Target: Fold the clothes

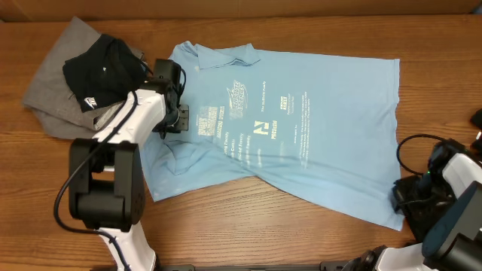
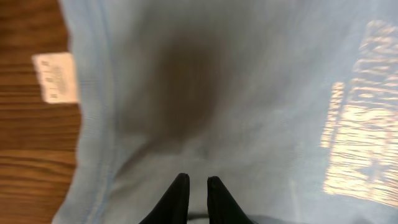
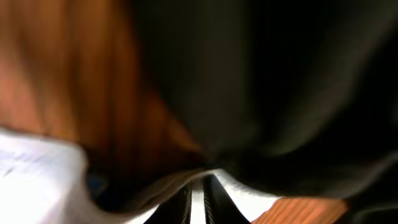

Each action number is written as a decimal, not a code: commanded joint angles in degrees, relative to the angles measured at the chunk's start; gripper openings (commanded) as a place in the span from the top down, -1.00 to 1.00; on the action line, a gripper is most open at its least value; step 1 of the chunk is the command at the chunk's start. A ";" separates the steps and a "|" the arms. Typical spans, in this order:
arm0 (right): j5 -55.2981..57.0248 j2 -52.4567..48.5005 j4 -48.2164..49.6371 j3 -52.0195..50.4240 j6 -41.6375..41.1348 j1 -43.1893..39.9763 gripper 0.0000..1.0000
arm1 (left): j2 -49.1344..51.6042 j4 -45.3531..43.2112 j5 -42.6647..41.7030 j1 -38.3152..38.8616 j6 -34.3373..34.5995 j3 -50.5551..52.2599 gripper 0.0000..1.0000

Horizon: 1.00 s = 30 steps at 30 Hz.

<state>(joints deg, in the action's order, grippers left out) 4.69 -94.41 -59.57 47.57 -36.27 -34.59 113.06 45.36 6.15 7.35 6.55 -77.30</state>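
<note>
left claw [image 2: 197,185] on blue shirt [image 1: 331,105] (grip: cannot tell) | right claw [image 3: 198,190] opening at its edge

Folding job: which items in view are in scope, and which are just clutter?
Job: light blue T-shirt, black shirt, grey shirt.
Lying about: nothing.
</note>
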 commanded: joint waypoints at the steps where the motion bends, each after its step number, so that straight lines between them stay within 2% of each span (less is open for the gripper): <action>1: -0.09 0.20 0.42 1.88 2.62 -0.79 0.69 | 1.57 0.02 -1.46 -0.22 -2.34 -0.66 0.62; 2: -2.34 0.20 0.39 2.03 4.96 -0.76 0.58 | 1.62 -0.02 -1.22 -0.26 -2.32 -0.66 0.58; 3: -6.14 0.20 -0.35 2.12 8.68 -0.74 0.27 | 1.84 -0.39 -0.83 -0.33 -2.34 -0.66 0.54; 6: -5.88 0.20 -1.60 2.10 8.63 -0.81 0.02 | 1.99 -1.09 0.50 -0.37 -2.32 -0.66 0.53; 7: -5.86 0.20 -1.42 2.10 8.63 -0.81 -0.01 | 2.01 -1.36 0.98 -0.39 -2.32 -0.66 0.53; 9: -5.07 0.20 -0.74 2.10 7.76 -0.81 0.02 | 2.03 -2.01 2.21 -0.39 -2.34 -0.61 0.57; 11: -0.87 0.20 0.00 2.10 4.79 -0.85 0.29 | 2.14 -2.62 4.24 -0.61 -2.32 -0.55 0.57; 13: 3.74 0.20 1.70 2.19 0.61 -1.27 0.32 | 2.25 -2.91 5.22 -1.31 -2.51 -0.55 0.59; 18: 2.89 0.20 2.40 4.92 1.11 -1.92 0.28 | 2.27 -2.38 4.59 -3.93 -3.39 -0.59 0.60; 21: -0.70 0.22 1.09 7.17 3.98 -1.90 0.22 | 1.97 0.35 -3.28 -5.44 -3.87 -1.73 0.60; 26: -4.04 0.55 -0.92 9.55 5.40 -1.92 0.15 | -0.48 5.42 -18.91 -4.85 -11.47 -4.81 0.38; 30: -9.07 0.63 -2.49 9.84 8.31 -1.90 0.10 | -3.04 8.87 -23.67 -2.69 -16.79 -5.90 0.28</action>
<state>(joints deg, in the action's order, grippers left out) 0.58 -94.41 -61.21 56.12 -30.76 -36.34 114.02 52.64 -7.97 2.44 -3.09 -81.23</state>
